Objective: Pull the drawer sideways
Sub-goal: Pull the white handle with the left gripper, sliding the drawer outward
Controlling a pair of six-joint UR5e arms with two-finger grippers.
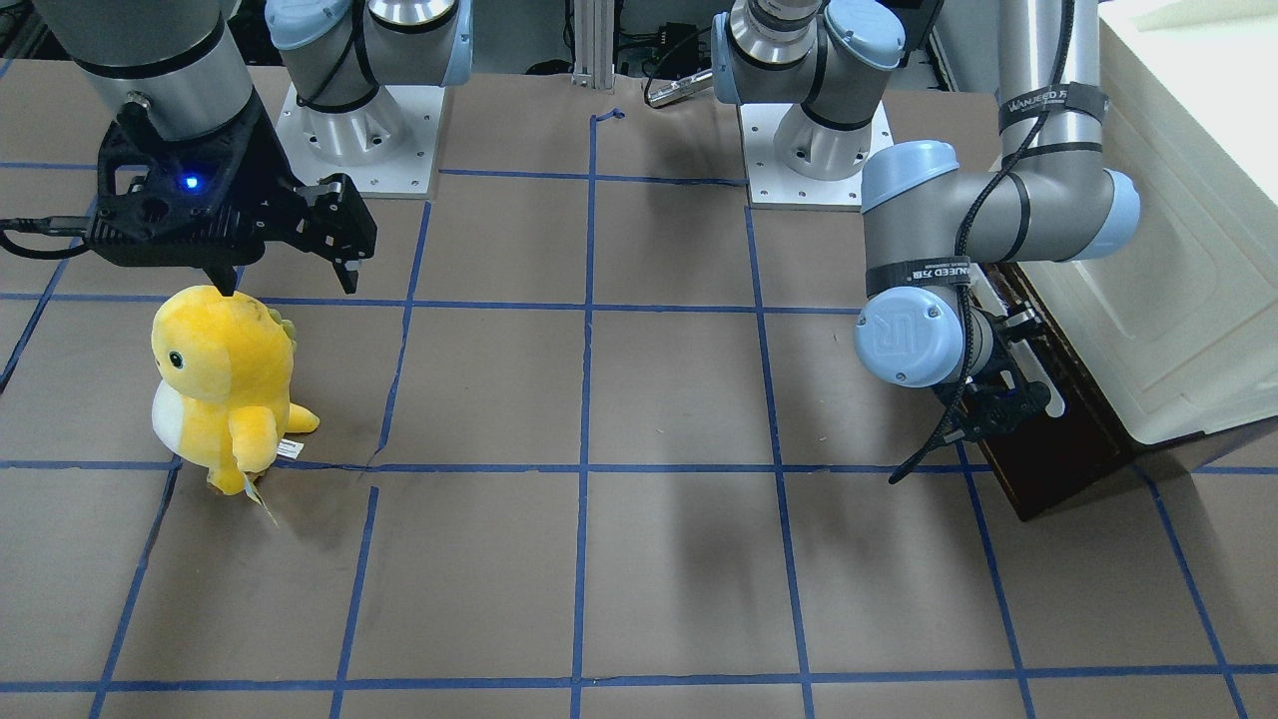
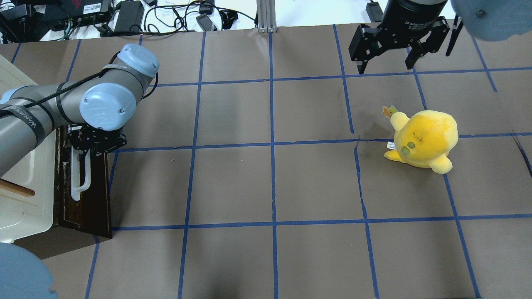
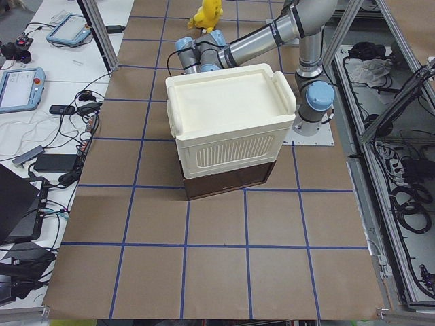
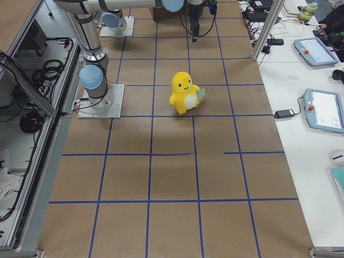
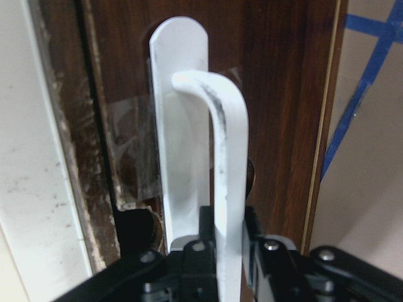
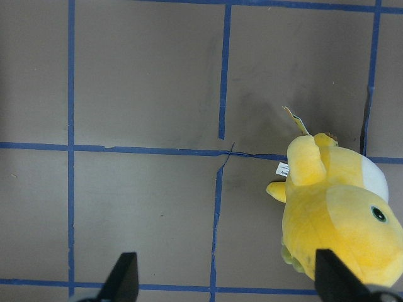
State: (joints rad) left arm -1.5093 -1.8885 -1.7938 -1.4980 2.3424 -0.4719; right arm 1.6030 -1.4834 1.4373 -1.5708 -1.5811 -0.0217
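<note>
Left gripper [image 2: 96, 141] is clenched around one end of the white bar handle [image 5: 227, 157] on the dark brown drawer [image 2: 95, 199], which sits under the cream-white cabinet [image 2: 25, 195] at the left end of the bench [image 2: 266, 187]. Right gripper [image 2: 386, 58] hangs released, fingers spread wide, above the bench near a standing yellow plush toy [image 2: 424, 139], well apart from the drawer.

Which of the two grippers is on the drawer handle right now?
The left gripper: it is closed around the white handle on the dark drawer. The right gripper hangs open near the yellow plush toy, holding nothing.
</note>
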